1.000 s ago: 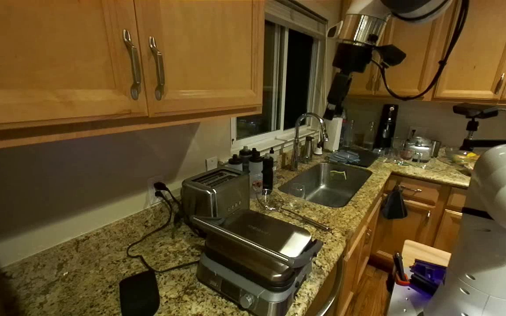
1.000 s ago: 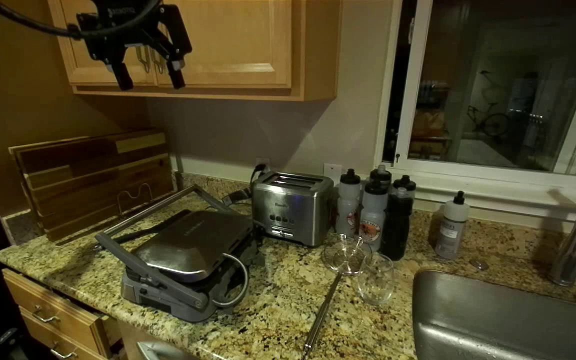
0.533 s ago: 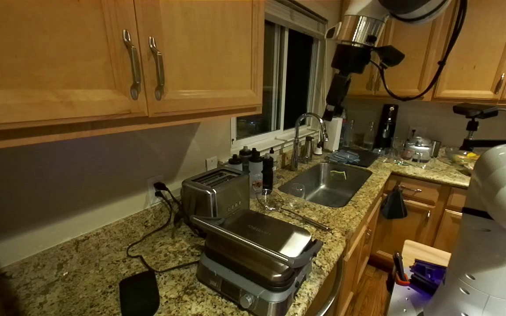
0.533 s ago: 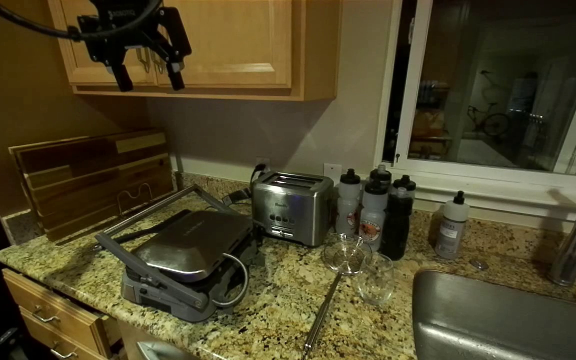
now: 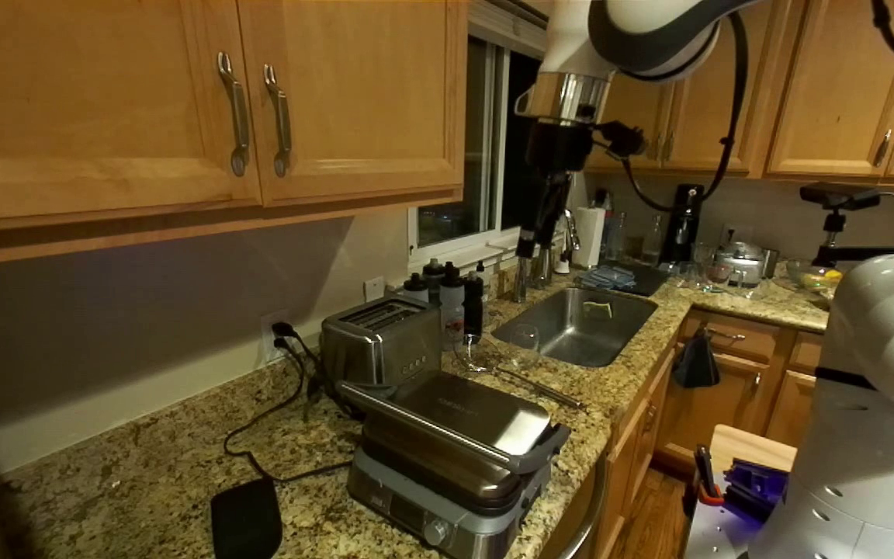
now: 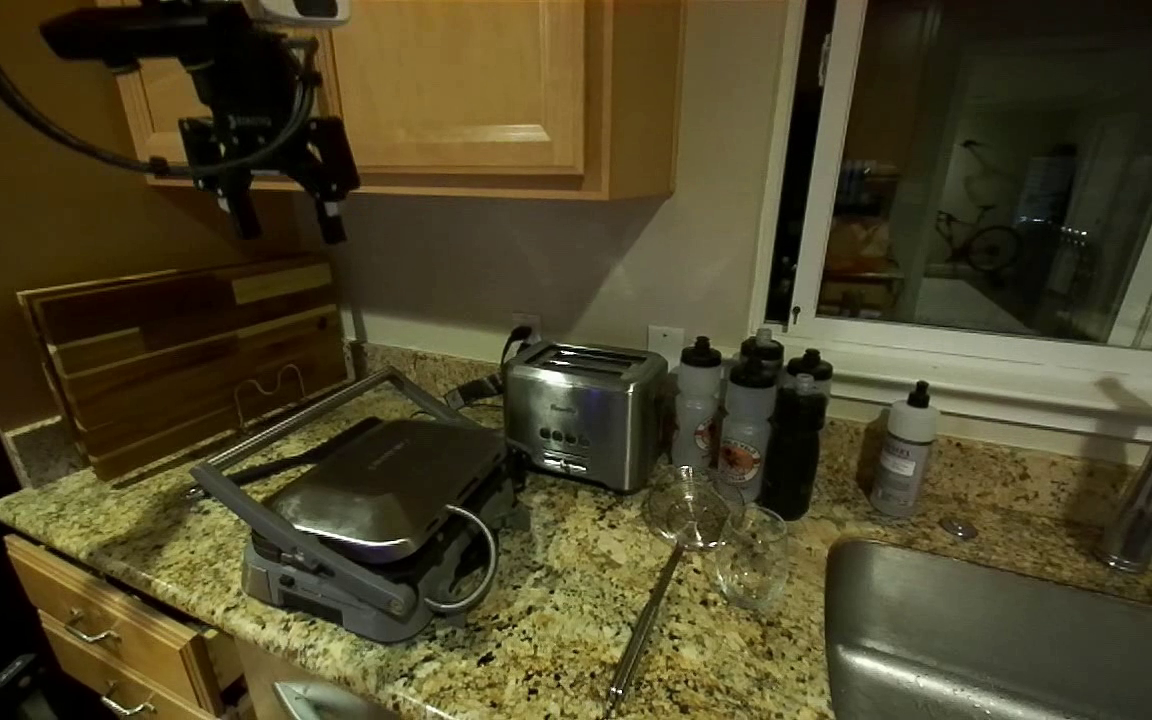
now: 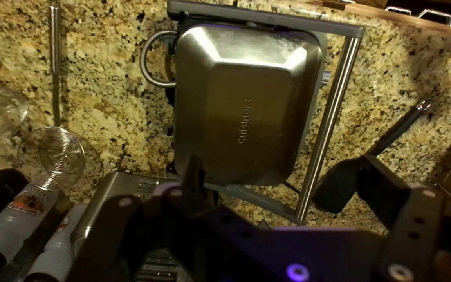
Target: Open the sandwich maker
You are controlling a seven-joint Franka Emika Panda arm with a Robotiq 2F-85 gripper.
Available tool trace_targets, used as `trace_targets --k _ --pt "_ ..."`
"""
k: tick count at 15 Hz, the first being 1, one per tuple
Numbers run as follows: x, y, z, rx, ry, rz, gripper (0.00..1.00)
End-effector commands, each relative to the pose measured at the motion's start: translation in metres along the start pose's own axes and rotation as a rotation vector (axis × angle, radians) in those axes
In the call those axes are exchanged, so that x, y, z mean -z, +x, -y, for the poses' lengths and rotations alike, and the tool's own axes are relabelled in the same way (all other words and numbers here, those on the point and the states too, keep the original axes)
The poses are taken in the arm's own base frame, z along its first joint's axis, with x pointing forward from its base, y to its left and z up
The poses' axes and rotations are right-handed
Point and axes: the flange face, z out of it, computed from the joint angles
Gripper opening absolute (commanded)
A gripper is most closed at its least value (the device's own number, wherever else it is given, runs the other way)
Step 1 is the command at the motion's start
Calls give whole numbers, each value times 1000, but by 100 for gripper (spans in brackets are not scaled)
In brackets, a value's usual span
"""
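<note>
The sandwich maker is a wide silver-and-black press with a brushed-steel lid. It stands shut on the granite counter in both exterior views (image 5: 459,411) (image 6: 396,480) and the wrist view (image 7: 249,117). Its steel bar handle (image 7: 329,117) runs along the front, held out on two grey side arms; it also shows in an exterior view (image 6: 301,420). My gripper (image 6: 291,230) is open and empty, high above the counter in both exterior views (image 5: 534,247). In the wrist view the gripper's fingers (image 7: 195,168) stand wide apart, with the handle's lower end seen between them. Nothing is touched.
A steel toaster (image 6: 576,420) stands close behind the sandwich maker, beside several bottles (image 6: 746,430). A glass (image 6: 751,560) and a long-handled strainer (image 6: 644,630) lie toward the sink (image 6: 1016,640). Cutting boards (image 6: 186,370), a black flat utensil (image 5: 247,520) and wall cabinets (image 5: 354,101) also show.
The arm and gripper have come down and moved left in one exterior view, and down and slightly turned in the other. The gripper stays open. The sandwich maker has not moved.
</note>
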Motion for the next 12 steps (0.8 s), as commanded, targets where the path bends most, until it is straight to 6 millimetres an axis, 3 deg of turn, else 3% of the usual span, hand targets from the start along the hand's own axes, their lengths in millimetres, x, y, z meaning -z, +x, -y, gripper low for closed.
trace_targets --k 1,6,8,9,12 --pt "-35 30 23 -26 13 11 100" --pt "-96 72 40 15 -9 41 100" --pt "-104 82 41 59 -3 66 100" --pt "-102 68 38 37 -2 62 100" --pt "-110 83 40 45 3 75 100"
